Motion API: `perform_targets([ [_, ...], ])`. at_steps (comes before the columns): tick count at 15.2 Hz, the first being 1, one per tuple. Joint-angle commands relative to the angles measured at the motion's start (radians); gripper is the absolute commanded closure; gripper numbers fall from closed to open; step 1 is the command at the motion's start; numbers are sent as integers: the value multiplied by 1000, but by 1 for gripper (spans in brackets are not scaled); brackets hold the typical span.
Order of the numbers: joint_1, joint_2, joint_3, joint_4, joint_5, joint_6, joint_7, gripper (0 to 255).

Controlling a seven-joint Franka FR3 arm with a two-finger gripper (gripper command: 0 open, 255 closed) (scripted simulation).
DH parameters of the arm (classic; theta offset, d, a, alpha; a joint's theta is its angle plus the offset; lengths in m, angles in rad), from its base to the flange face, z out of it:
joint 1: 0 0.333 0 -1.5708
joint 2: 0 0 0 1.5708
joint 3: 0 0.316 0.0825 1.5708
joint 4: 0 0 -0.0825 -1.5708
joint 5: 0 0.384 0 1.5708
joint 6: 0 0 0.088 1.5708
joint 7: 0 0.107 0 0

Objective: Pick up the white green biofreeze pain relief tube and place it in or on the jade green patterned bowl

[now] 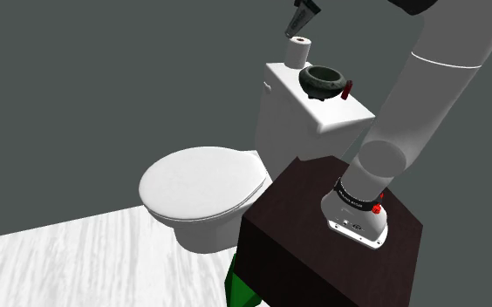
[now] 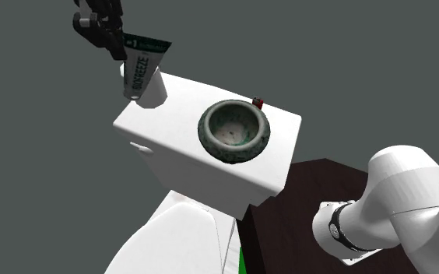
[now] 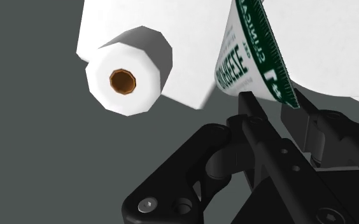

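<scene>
Tube [image 2: 142,66] clasped between fingers [image 3: 251,109], hanging above toilet roll [image 1: 298,52].

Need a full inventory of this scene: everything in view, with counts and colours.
tube: 1, white and green, in the gripper, near the toilet roll
toilet roll: 1, white, brown core, on the tank
bowl: 1, dark green, on the tank
red object: 1, small, beside the bowl
toilet: 1, white, beside the stand
stand: 1, dark brown, under the arm
green object: 1, at the stand's foot
arm: 1, white
gripper: 1, black, shut on the tube
</scene>
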Motion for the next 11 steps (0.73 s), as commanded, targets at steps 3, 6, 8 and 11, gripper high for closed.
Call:
perform_targets([
  [3,16,-75,7,-39,-37,-28,16,255],
  [6,33,-202,27,-139,-98,-41,47,255],
  [8,37,-281,45,-195,-132,-58,66,255],
  [11,35,-392,75,-264,-174,-94,90,255],
])
